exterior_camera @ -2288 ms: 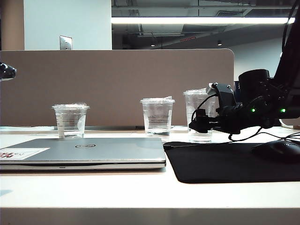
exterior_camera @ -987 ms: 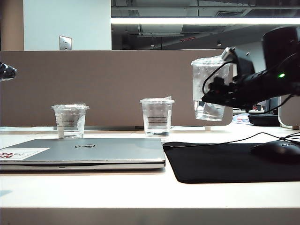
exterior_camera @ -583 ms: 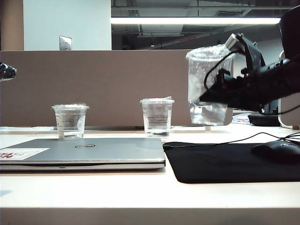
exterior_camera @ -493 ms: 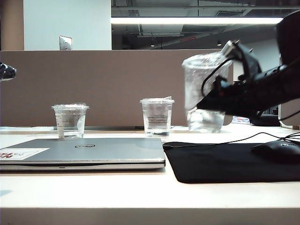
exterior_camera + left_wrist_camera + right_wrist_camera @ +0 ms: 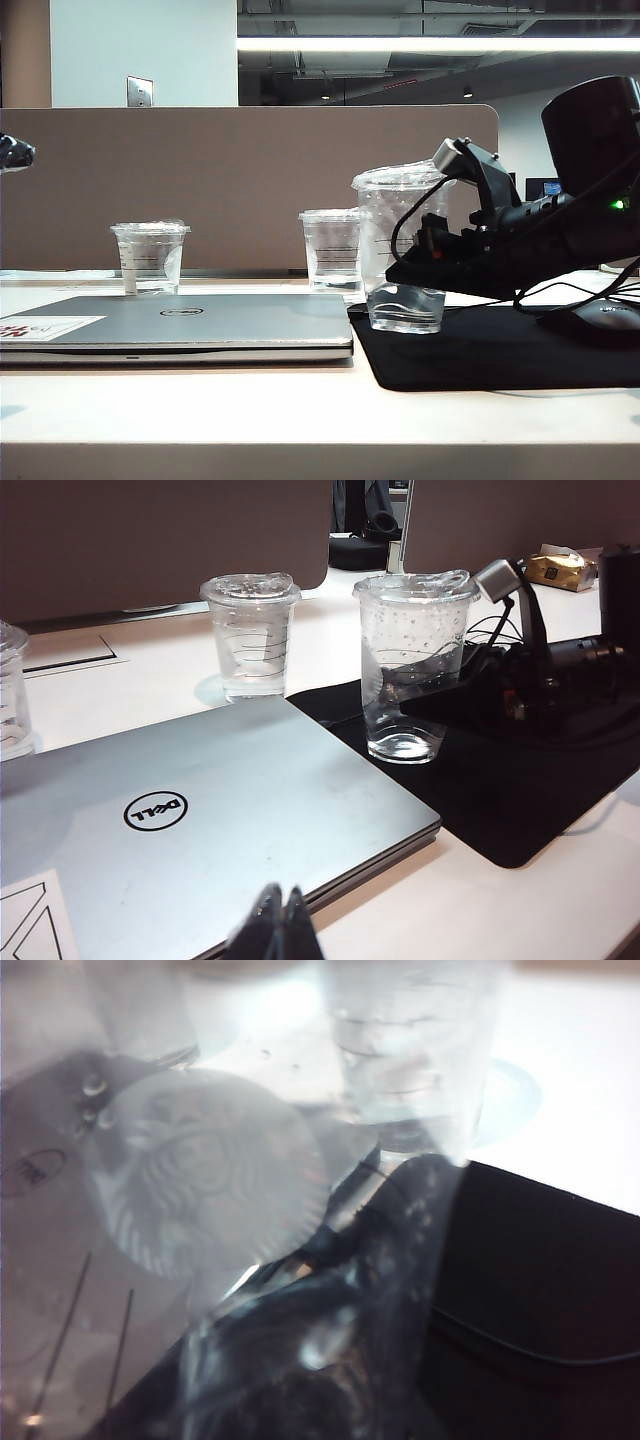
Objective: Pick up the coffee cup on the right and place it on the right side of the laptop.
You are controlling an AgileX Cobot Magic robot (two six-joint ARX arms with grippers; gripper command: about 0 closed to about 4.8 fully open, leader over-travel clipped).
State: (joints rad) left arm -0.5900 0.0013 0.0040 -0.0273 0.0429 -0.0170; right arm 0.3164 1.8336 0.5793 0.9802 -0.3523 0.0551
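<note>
Just right of the laptop [image 5: 180, 322], on the mat [image 5: 500, 350], my right end effector [image 5: 425, 262] holds the cup [image 5: 400, 245] clamped at the surface, so only release remains; my left end effector [image 5: 278, 925], jaws together, waits over the laptop.

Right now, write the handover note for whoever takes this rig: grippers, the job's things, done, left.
Right gripper: shut on the coffee cup, over the black mouse mat.
Left gripper: shut, idle above the near edge of the laptop.
Coffee cup: upright, just right of the laptop, its base at or just above the mat; cannot tell which.
Done: cup picked up and carried to the laptop's right side.
Left: settle it if needed, release, withdraw.
</note>
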